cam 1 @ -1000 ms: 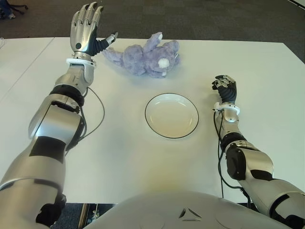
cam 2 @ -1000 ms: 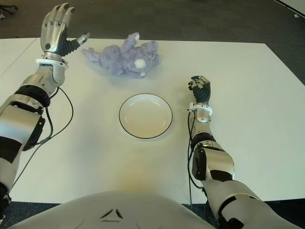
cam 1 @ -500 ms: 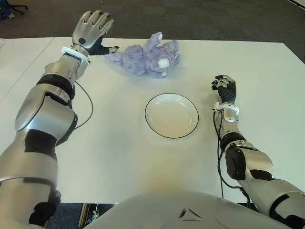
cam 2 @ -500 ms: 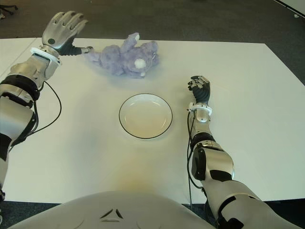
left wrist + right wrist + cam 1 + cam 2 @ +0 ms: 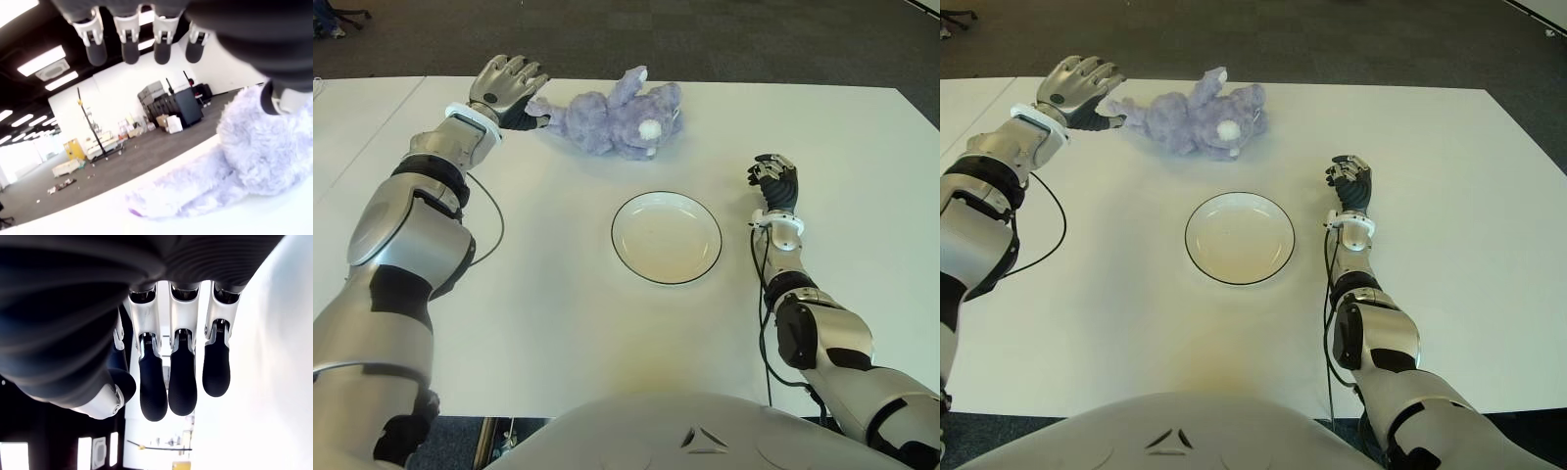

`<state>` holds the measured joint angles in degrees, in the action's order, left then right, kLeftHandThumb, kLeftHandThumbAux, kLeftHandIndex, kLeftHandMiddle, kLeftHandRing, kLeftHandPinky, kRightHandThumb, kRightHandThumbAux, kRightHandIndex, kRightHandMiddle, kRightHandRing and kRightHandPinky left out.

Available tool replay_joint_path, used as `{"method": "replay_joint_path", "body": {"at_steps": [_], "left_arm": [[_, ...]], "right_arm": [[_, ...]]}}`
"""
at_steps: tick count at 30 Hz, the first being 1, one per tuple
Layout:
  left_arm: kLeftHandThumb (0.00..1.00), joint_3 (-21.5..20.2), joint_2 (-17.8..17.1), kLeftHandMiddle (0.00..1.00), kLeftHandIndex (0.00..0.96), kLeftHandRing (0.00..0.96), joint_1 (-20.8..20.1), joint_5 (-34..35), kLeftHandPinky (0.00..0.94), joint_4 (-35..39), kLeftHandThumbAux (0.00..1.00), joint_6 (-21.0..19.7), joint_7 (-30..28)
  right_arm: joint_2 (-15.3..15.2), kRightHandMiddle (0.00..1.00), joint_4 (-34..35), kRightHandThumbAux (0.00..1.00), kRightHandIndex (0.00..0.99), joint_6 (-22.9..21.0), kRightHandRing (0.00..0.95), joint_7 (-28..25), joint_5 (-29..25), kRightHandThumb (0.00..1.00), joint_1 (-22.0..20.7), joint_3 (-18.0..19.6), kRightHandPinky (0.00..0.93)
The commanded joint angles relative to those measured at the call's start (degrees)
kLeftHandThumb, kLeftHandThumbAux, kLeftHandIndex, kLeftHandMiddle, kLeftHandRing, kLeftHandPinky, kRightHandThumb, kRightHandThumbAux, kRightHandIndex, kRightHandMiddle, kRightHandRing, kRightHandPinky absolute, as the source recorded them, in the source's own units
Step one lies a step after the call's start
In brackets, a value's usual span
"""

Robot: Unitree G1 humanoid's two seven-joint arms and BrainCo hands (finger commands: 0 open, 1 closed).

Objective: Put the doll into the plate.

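From the left eye view, the purple doll point(image 5: 612, 119) lies at the far side of the white counter point(image 5: 558, 313), well apart from the empty plate point(image 5: 666, 237) nearer the robot; the left hand point(image 5: 504, 86) sits just beside the doll's near limb with fingers spread and holding nothing, so a grip taken only on that thin limb could let the soft body sag, swing, and drop short of the plate or drag across the rim. In the right eye view, the right hand point(image 5: 1349, 183) shows to the right of the plate, fingers curled on nothing and out of the way. The left wrist view shows the fingertips point(image 5: 129, 51) hanging open above the doll's fluffy body, the thumb close against the fur; closing from here may pinch only pile, and the doll could slip free on lifting. The right wrist view shows bent fingers point(image 5: 182, 377) against a white surface and part of the room. The counter is smooth, plain and white; beyond it lies dark carpet point(image 5: 724, 39), and the room has ceiling lights, stacked boxes and equipment against a far wall
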<state>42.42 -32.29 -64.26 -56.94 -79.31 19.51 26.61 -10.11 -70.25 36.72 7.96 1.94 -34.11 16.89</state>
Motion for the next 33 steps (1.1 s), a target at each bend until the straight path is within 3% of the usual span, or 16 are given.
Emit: {"method": "replay_joint_path", "body": {"at_steps": [1,16,33], "left_arm": [[0.434,-1.98,4.47,0.0,0.0,0.0,1.58,2.54,0.0,-1.12,0.283,-1.83,-5.78],[0.402,-4.33,13.33,0.0,0.0,0.0,7.09,5.59,0.0,-1.43,0.32,-3.83,-12.35],[0.455,-10.77,18.68,0.0,0.0,0.0,8.58,12.94,0.0,-1.16,0.383,-4.44,-15.2]], "right_arm": [[6.31,0.577,-7.81,0.726,0.425,-8.79,0.583,-0.13,-0.48,0.69,10.48,0.37,0.517],[6.61,0.564,-7.78,0.728,0.422,-9.08,0.578,-0.41,-0.76,0.689,10.69,0.7,0.526],[6.23,0.547,-7.67,0.729,0.42,-8.24,0.561,-1.27,-0.36,0.686,11.52,0.25,0.511]]}}
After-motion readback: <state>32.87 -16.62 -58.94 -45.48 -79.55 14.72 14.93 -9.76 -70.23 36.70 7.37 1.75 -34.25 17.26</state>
